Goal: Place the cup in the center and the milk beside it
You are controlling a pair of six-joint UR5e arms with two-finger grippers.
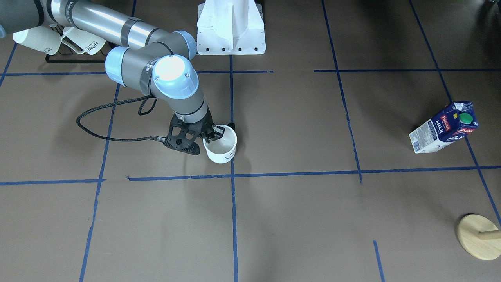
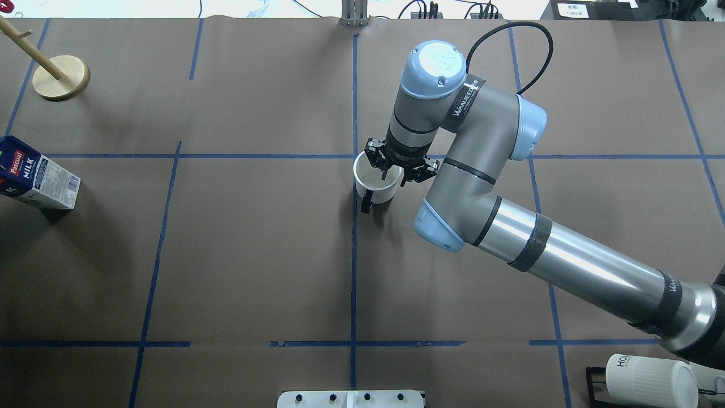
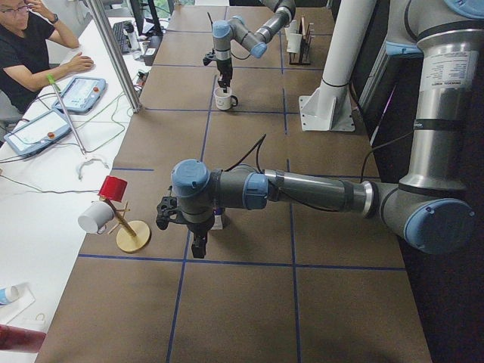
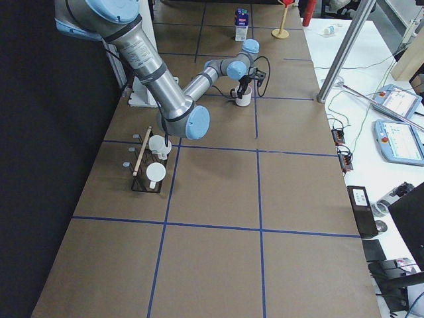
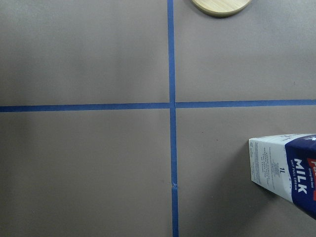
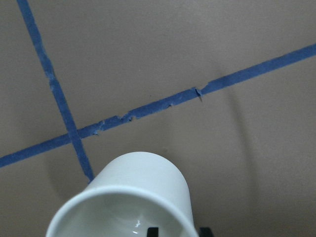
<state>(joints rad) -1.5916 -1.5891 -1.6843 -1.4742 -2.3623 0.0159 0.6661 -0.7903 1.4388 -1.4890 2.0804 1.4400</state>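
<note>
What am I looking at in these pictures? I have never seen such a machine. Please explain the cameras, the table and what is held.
These are two robot arms at a table covered in brown paper with blue tape lines. Two cameras look down from above, two look along the table from its ends, and one sits on each wrist. The right gripper is letting go of the white cup's rim beside a tape crossing. The milk carton stands far aside; the left gripper hangs near it, and I cannot tell whether it is open. Also there: a wooden stand and mugs on a rack.
</note>
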